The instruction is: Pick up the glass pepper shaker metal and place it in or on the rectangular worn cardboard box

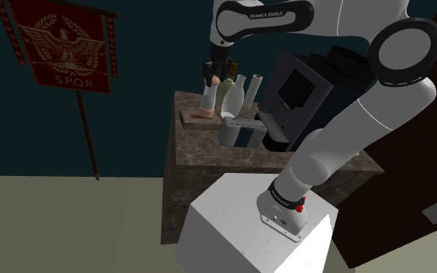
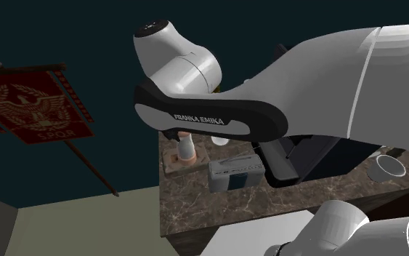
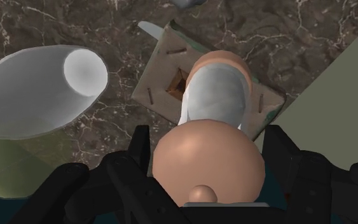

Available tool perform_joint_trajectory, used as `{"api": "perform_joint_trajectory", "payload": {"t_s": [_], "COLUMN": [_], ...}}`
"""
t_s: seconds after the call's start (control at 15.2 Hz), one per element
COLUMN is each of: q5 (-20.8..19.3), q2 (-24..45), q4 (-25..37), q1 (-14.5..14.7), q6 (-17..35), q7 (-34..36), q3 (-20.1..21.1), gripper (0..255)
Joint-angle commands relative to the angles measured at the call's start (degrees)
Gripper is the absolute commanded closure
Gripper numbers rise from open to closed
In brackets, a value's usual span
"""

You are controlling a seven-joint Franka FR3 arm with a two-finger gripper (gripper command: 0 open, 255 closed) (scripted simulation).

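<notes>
The fingers (image 3: 142,149) look closed on the copper-coloured domed cap of the pepper shaker (image 3: 215,95), so the gripper (image 1: 213,75) holds it upright over the cardboard box (image 3: 161,89). I cannot tell whether its base already touches the box. The marble counter (image 1: 209,151) is the widest hazard. In the shoulder view the box lies at its eleven o'clock corner, close to the edge, so a toppled shaker could likely roll off to the floor. The dark coffee machine (image 1: 302,97), at three o'clock of the shaker, stands well apart and seems no threat. The pale bottles (image 1: 240,91) are nearer, just beside the shaker at three o'clock in that view. Fingers that spread wide, or an arm that retreats sideways rather than straight up, could knock one over. The box is low and flat, with little spare top around the shaker, so a release made off-centre or too high risks a tip. The shaker is tall and narrow, and its rounded cap may slip in the grip.
</notes>
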Motion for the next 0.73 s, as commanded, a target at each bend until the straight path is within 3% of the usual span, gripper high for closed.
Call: {"api": "perform_joint_trajectory", "payload": {"t_s": [0.0, 0.07, 0.4, 0.66], "q5": [0.0, 0.0, 0.0, 0.5], "q2": [0.0, 0.0, 0.0, -0.5], "q4": [0.0, 0.0, 0.0, 6.7], "q1": [0.0, 0.0, 0.0, 0.4], "q6": [0.0, 0.0, 0.0, -7.3], "q7": [0.0, 0.0, 0.0, -0.2], "q3": [0.0, 0.0, 0.0, 0.7], "gripper": [255, 0, 0, 0]}}
